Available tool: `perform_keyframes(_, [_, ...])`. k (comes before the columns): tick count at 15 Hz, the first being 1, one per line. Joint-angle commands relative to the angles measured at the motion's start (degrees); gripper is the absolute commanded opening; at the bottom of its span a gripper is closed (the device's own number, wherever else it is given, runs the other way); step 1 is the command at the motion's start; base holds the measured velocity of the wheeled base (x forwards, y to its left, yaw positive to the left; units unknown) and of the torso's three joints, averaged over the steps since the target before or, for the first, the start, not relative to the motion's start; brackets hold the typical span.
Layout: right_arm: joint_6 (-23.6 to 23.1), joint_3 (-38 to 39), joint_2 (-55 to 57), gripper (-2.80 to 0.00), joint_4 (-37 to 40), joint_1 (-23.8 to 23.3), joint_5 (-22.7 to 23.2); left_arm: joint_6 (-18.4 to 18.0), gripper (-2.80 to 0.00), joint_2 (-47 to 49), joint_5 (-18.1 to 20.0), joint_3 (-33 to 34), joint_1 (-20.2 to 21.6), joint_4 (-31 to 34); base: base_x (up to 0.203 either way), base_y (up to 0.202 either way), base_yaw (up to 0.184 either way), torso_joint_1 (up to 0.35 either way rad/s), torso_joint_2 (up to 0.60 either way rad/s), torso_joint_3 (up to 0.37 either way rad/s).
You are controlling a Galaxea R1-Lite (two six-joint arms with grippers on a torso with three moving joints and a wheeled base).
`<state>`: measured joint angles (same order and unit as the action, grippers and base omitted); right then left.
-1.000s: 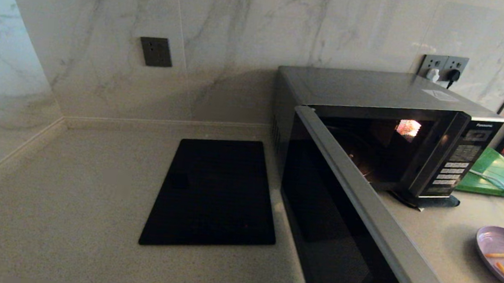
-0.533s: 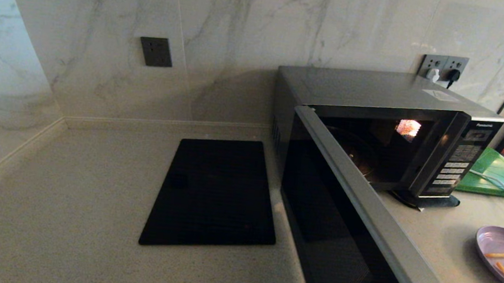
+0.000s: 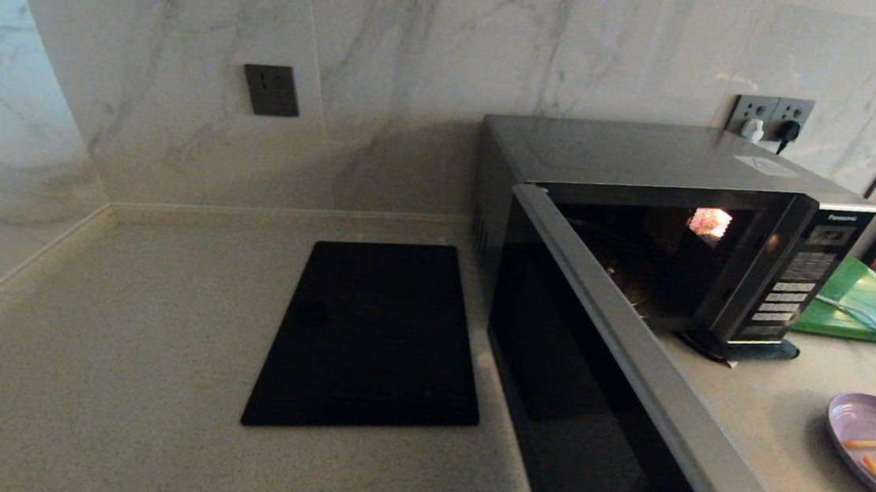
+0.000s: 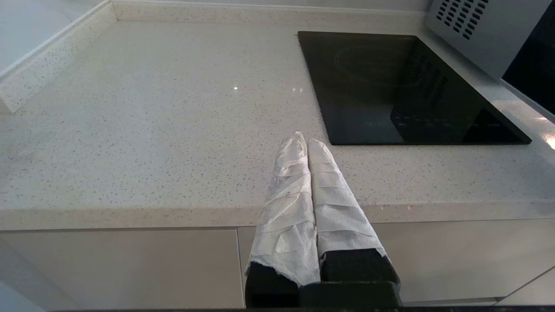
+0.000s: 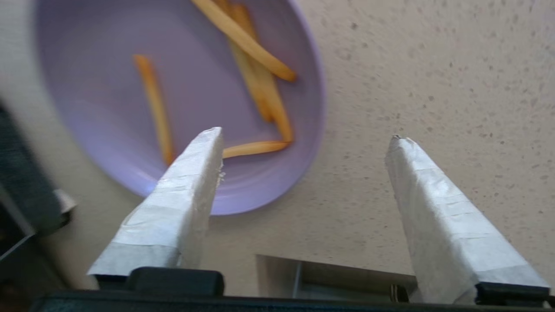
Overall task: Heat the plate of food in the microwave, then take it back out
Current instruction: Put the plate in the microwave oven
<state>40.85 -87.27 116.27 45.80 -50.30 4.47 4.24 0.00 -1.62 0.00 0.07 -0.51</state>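
Note:
The silver-grey microwave (image 3: 652,158) stands at the back right of the counter. Its black glass door (image 3: 591,402) is swung wide open towards me, and the lit cavity holds only the glass turntable. The lavender plate of food (image 3: 868,446) with orange fries lies on the counter at the right edge of the head view. My right gripper (image 5: 305,138) hovers open over the counter beside the plate (image 5: 182,99), one fingertip over its rim, touching nothing. My left gripper (image 4: 303,141) is shut and empty at the counter's front edge, parked left of the cooktop. Neither arm shows in the head view.
A flat black cooktop (image 3: 371,335) is set into the speckled counter left of the microwave. A green board (image 3: 869,303) with a white cable across it lies behind the plate. Marble walls close the back and left, with a power socket (image 3: 770,116) behind the microwave.

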Motion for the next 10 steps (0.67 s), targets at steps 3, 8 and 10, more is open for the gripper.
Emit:
perform_keyframes(3, [0.23,1.93,2.51,0.00,1.01,0.46,-0.87,0.06,-2.80,0.09,-0.05,0.00,0.01,-0.02,0.000,0.000,0.000,0.000,0.00,0.000])
perform_keyframes(8, [0.28,2.28,4.54,0.00,1.49,1.34,-0.94,0.06,-2.80,0.09,-0.05,0.00,0.01,-0.02,0.000,0.000,0.000,0.000,0.00,0.000])
perform_keyframes(10, [0.28,2.11,5.15,0.00,1.49,1.34,-0.87,0.02,-2.80,0.09,-0.05,0.00,0.01,-0.02,0.000,0.000,0.000,0.000,0.00,0.000])
